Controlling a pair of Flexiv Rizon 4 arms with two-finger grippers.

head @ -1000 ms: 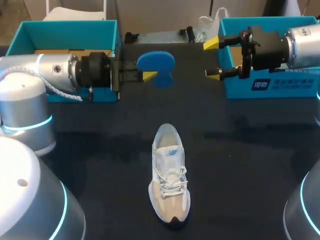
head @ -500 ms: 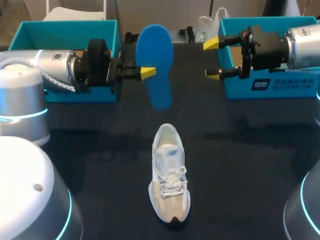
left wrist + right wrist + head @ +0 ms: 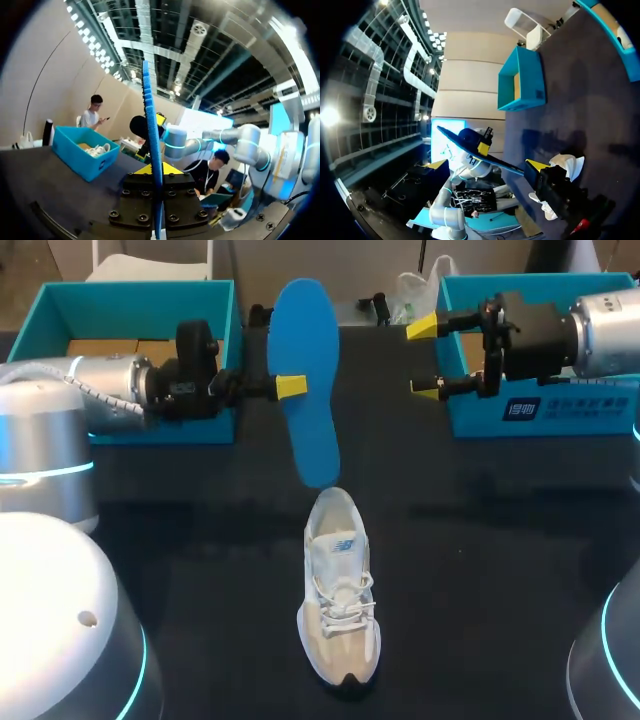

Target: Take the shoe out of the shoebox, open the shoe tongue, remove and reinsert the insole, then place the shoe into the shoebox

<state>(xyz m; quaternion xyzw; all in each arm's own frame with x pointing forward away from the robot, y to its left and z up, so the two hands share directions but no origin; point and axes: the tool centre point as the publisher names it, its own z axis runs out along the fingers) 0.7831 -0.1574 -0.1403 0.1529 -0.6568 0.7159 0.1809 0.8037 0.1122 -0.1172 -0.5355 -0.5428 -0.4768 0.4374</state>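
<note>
Since a moment ago, your left arm has rolled its wrist, and the blue insole now shows its whole length. Look first at the shoe. It lies in the middle of the table, toe toward the near edge and heel toward the far edge. The insole hangs past the heel and runs the same way as the shoe. Its low tip is close to the heel opening. Your left gripper pinches the insole by its side. Your right gripper is spread wide and holds nothing, beside the shoebox at the far right corner. I think the insole must slide down toward the heel.
</note>
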